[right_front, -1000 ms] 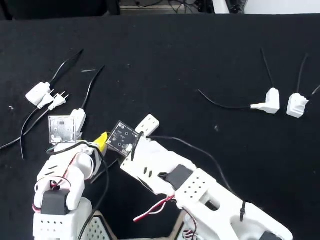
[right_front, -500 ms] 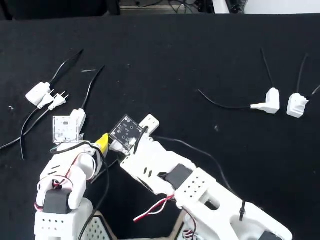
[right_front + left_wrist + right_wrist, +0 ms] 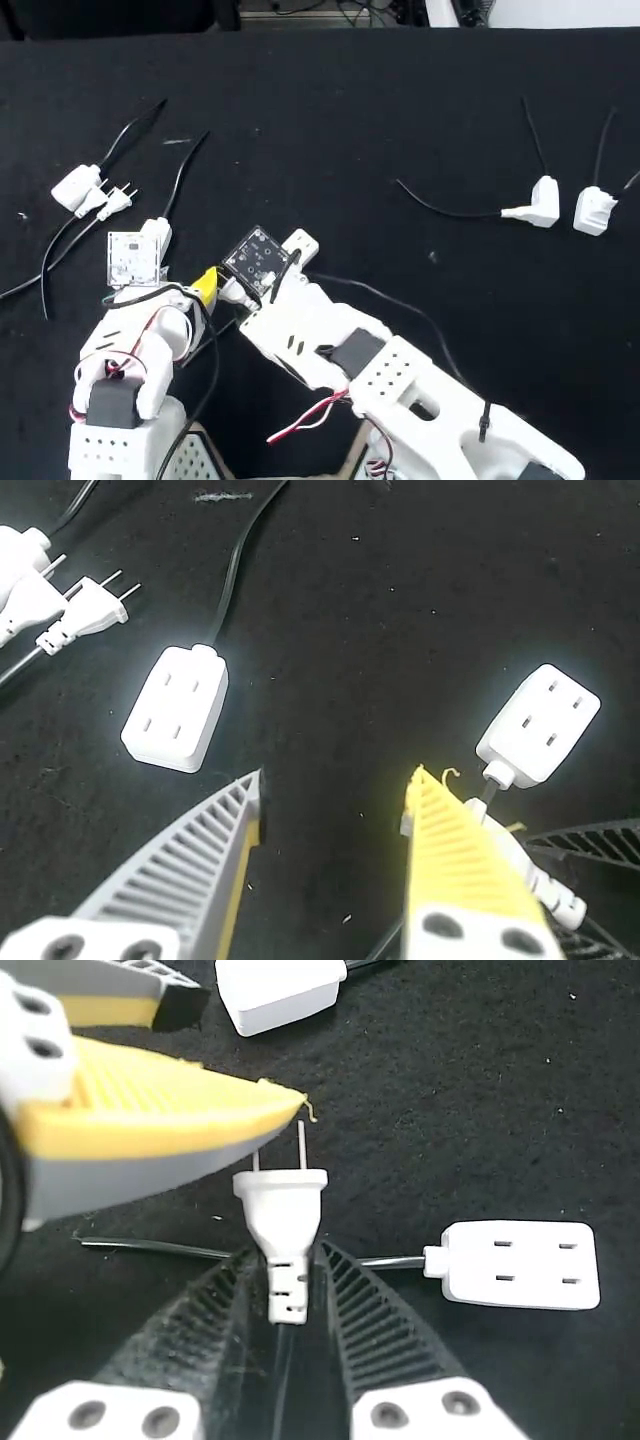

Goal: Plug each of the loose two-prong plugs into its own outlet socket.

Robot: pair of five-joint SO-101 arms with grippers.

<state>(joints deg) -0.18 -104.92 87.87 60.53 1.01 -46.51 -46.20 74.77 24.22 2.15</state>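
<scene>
Right claw (image 3: 285, 1260): clamped on the body of a white two-prong plug (image 3: 280, 1215). The prongs are free and point away from the wrist, and the plug is carried low over the black counter (image 3: 330, 120).

Left claw (image 3: 335, 780): fingers apart, nothing between them. It hangs over bare counter just beside the held plug, with its yellow finger (image 3: 150, 1110) close to the prongs.

First socket block (image 3: 515, 1265): white, lying flat with its slots up. It is near the held plug but off to one side of the prongs, not in line with them.

Second socket block (image 3: 175, 708): also flat with slots up, on a black cord, beyond the left claw on its outer side.

Farther out on the left: two small loose plugs (image 3: 113, 204) against a bulkier white plug (image 3: 75, 187).

Far right, well apart from the arms: two white pieces, each with two cords, like plugs seated in socket blocks.

Step, as I judge it: a plug is picked up and on its way to a socket. It doesn't look seated yet.

Next move likely calls for swinging the prongs over the first socket block, tipping them down to meet the upward slots, then pressing. The block looks light, so the left claw may need to pin it.
</scene>
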